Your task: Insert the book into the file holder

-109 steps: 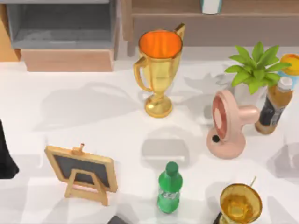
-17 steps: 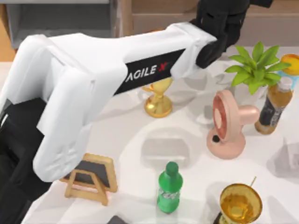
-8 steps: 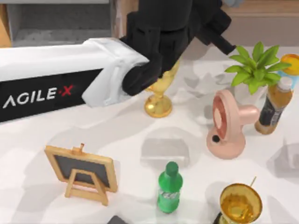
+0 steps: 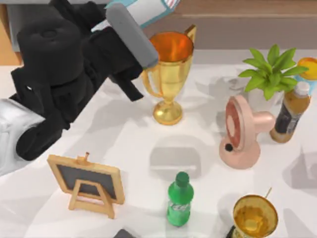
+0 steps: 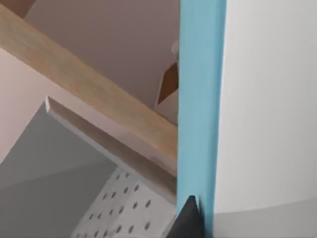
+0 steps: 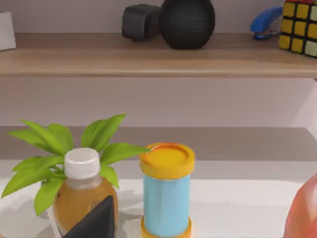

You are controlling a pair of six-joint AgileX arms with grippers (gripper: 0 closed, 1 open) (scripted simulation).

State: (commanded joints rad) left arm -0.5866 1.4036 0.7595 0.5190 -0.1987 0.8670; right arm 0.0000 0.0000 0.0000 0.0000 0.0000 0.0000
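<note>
My left gripper [image 4: 128, 26] is at the table's back left, shut on the book [image 4: 143, 7], whose teal edge and whitish cover stick out above the black wrist. In the left wrist view the teal spine [image 5: 200, 99] and white cover [image 5: 267, 99] stand upright, with a dark fingertip [image 5: 188, 220] against the spine. Below and beside it lies the grey file holder [image 5: 94, 131] with its thin wall and perforated floor. In the top view the arm covers most of the file holder [image 4: 13, 22]. One dark fingertip [image 6: 94, 223] of my right gripper faces the plant.
A gold trophy [image 4: 168, 64] stands just right of the left gripper. A pink fan [image 4: 242, 131], a plant [image 4: 270, 69] and a tea bottle [image 4: 290, 111] are at the right. A chalkboard easel [image 4: 86, 181], a green bottle [image 4: 179, 198] and a gold cup [image 4: 255, 215] are in front.
My left arm swung leftwards along the back of the table, carrying the book from beyond the trophy to the file holder at back left. The gold trophy is uncovered again.
</note>
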